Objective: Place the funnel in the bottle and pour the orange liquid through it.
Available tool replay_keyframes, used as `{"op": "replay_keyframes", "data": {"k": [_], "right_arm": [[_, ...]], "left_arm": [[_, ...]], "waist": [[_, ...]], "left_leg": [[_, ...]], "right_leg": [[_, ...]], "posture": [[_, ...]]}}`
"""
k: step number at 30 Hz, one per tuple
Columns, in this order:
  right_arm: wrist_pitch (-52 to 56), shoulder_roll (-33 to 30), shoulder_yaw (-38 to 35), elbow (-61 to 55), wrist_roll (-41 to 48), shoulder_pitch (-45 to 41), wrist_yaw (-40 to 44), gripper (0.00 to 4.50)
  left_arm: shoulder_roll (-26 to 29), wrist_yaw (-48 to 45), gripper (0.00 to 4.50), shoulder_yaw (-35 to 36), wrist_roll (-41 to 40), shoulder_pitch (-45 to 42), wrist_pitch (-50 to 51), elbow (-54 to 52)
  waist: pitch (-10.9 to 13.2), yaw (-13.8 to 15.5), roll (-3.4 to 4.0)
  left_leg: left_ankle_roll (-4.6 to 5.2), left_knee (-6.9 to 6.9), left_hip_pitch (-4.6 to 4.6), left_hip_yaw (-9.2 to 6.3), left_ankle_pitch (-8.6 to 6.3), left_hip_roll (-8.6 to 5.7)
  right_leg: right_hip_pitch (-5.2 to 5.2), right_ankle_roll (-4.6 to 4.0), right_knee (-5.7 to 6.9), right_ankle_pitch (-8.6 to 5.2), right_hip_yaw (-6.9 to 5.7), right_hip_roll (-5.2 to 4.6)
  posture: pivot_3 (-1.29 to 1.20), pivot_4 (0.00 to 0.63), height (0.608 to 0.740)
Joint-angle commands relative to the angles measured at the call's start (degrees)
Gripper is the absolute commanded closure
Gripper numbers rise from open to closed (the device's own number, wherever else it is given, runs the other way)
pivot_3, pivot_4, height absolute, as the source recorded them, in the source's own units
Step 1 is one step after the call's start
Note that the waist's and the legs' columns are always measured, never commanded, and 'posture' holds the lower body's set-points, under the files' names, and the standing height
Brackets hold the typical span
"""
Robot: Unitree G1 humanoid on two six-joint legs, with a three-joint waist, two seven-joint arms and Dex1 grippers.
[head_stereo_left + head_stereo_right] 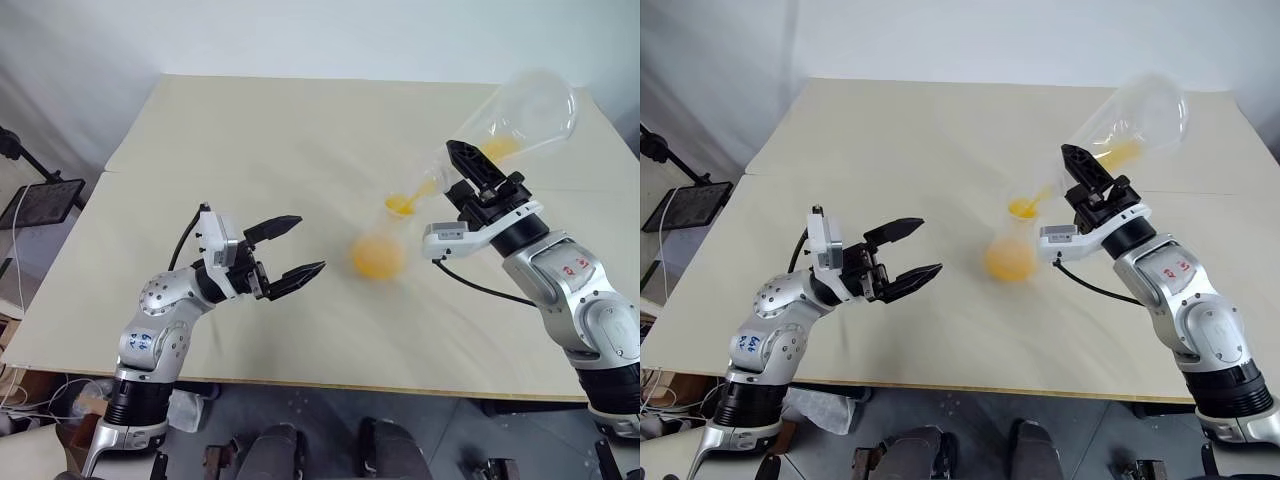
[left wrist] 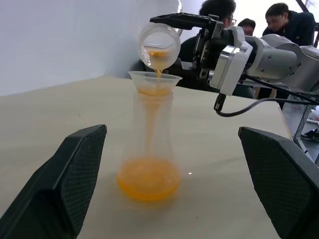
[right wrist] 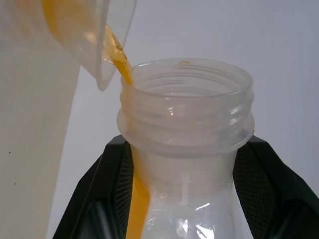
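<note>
The bottle (image 2: 149, 144) stood upright mid-table (image 1: 300, 130), the funnel (image 2: 154, 82) seated in its neck. The right gripper (image 1: 478, 180) clamped a tilted clear container (image 1: 525, 112), mouth downward, streaming orange liquid (image 2: 148, 178) into the funnel. The left gripper (image 1: 290, 250) gaped wide nearby, empty.

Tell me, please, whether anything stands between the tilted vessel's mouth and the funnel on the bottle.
Nothing visible does. The orange liquid falls straight from the tilted vessel in the right hand into the funnel seated in the bottle. The open left hand is apart.
</note>
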Motion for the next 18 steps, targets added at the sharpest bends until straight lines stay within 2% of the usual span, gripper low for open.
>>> {"op": "replay_keyframes", "data": {"k": [1, 18], "right_arm": [[-0.3, -0.3, -1.3, -1.5, -0.2, -1.3, -1.3, 2.08], [-1.0, -0.6, -0.9, -0.8, -1.5, -1.8, -1.6, 2.08]], "left_arm": [[0.2, 0.3, 0.00, 0.9, -0.1, -0.1, -0.7, -2.0], [0.1, 1.2, 0.00, 0.7, -0.3, 1.3, -0.3, -3.2]], "waist": [[0.0, 0.0, 0.00], [0.0, 0.0, 0.00]], "left_leg": [[0.00, 0.00, 0.00, 0.00, 0.00, 0.00], [0.00, 0.00, 0.00, 0.00, 0.00, 0.00]], "right_leg": [[0.00, 0.00, 0.00, 0.00, 0.00, 0.00], [0.00, 0.00, 0.00, 0.00, 0.01, 0.00]], "posture": [[0.00, 0.150, 0.740], [0.00, 0.150, 0.740]]}}
